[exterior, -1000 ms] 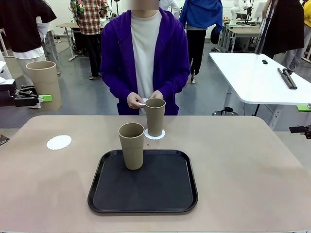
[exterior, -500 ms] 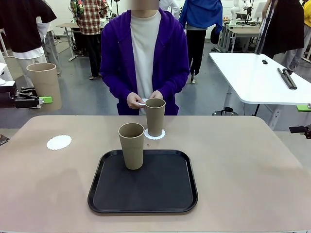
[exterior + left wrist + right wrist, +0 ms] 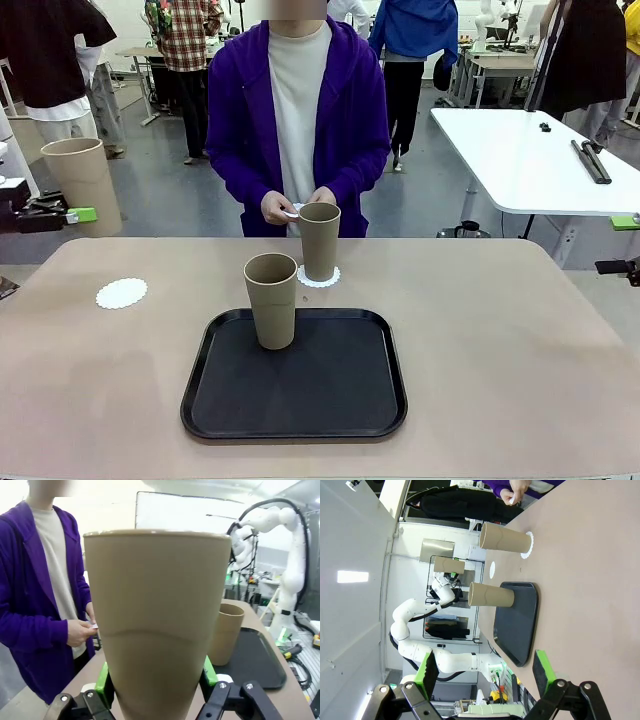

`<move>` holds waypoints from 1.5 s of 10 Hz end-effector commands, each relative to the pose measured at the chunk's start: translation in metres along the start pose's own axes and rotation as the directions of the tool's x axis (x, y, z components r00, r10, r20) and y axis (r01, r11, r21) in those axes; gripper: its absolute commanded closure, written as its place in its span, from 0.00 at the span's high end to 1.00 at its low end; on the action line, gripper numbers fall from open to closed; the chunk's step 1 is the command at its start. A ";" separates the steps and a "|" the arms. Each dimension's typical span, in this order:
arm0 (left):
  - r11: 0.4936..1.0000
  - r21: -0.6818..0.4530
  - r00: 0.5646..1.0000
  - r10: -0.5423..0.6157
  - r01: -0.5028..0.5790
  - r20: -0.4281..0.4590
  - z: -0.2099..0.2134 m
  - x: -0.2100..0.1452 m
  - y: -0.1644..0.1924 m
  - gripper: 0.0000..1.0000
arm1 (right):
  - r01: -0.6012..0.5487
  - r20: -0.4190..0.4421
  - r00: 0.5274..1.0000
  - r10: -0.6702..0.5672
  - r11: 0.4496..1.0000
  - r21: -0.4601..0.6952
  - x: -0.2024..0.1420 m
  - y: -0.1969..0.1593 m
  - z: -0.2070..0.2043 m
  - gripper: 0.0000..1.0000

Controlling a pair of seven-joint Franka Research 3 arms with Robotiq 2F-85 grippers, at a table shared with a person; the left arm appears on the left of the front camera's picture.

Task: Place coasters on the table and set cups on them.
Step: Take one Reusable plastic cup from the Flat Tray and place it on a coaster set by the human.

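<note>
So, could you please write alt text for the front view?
At far left, the left arm's jaws hold a tan cup off the beige table. On the table: a bare doily, a second cup on a doily, a third cup on a black tray. A person in purple stands opposite.

One cup (image 3: 271, 300) stands in the tray (image 3: 294, 424) at the middle of the table (image 3: 500, 330). Just behind the tray, a second cup (image 3: 319, 240) stands on a coaster (image 3: 331, 276). A bare coaster (image 3: 121, 293) lies well left. Beyond the table's far left corner, a third cup (image 3: 83, 185) sits in the left gripper (image 3: 156, 677).
</note>
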State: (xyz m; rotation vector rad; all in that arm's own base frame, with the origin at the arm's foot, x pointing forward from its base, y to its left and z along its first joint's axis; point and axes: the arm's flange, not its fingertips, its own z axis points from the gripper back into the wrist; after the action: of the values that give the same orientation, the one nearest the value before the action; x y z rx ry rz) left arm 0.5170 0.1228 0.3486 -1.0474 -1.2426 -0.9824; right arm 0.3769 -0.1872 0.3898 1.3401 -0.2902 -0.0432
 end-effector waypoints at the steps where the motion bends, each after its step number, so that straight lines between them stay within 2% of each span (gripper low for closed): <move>1: 0.998 -0.056 0.999 -0.031 0.032 0.010 0.014 -0.015 0.015 0.83 | -0.002 -0.014 1.000 0.001 1.000 -0.001 -0.002 0.001 0.001 1.00; 4: 0.991 -0.090 0.995 -0.097 0.096 -0.007 0.007 -0.058 0.021 0.83 | -0.002 -0.014 1.000 0.001 1.000 -0.001 -0.002 0.001 0.001 1.00; 8: 0.994 -0.100 0.996 -0.058 0.051 -0.062 0.005 -0.103 0.034 0.83 | -0.002 -0.014 1.000 0.001 1.000 -0.001 -0.002 0.001 0.001 1.00; 15: 0.994 -0.107 0.999 -0.001 -0.005 -0.053 0.003 -0.136 0.043 0.83 | -0.002 -0.014 1.000 0.001 1.000 -0.001 -0.002 0.001 0.001 1.00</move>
State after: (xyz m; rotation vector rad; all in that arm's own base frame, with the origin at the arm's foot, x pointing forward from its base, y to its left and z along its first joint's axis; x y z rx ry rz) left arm 0.5433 0.1379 0.2076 -1.0835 -1.1712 -1.0702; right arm 0.3769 -0.1873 0.3898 1.3402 -0.2902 -0.0432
